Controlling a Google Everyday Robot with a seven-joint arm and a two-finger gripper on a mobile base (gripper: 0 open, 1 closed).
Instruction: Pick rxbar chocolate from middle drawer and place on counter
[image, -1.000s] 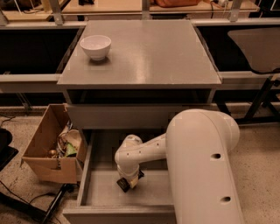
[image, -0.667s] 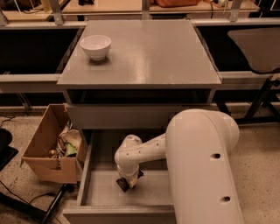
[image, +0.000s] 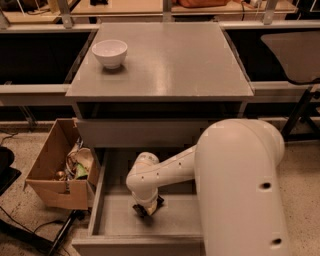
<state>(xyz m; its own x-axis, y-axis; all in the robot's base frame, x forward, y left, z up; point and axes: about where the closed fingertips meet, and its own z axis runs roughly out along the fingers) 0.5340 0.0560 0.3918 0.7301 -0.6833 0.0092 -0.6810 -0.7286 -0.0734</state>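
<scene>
The middle drawer (image: 117, 217) is pulled open at the bottom of the view, showing its flat grey floor. My gripper (image: 147, 207) is down inside the drawer, at or just above the floor near its middle, at the end of the white arm (image: 165, 170). The rxbar chocolate is the dark thing at the gripper tip, held between my shut fingers. The grey counter (image: 170, 65) lies above the drawers.
A white bowl (image: 110, 52) stands at the counter's back left. A closed drawer front (image: 140, 132) sits above the open drawer. A cardboard box (image: 57, 172) of clutter stands on the floor to the left. My arm's big white housing (image: 240, 190) blocks the lower right.
</scene>
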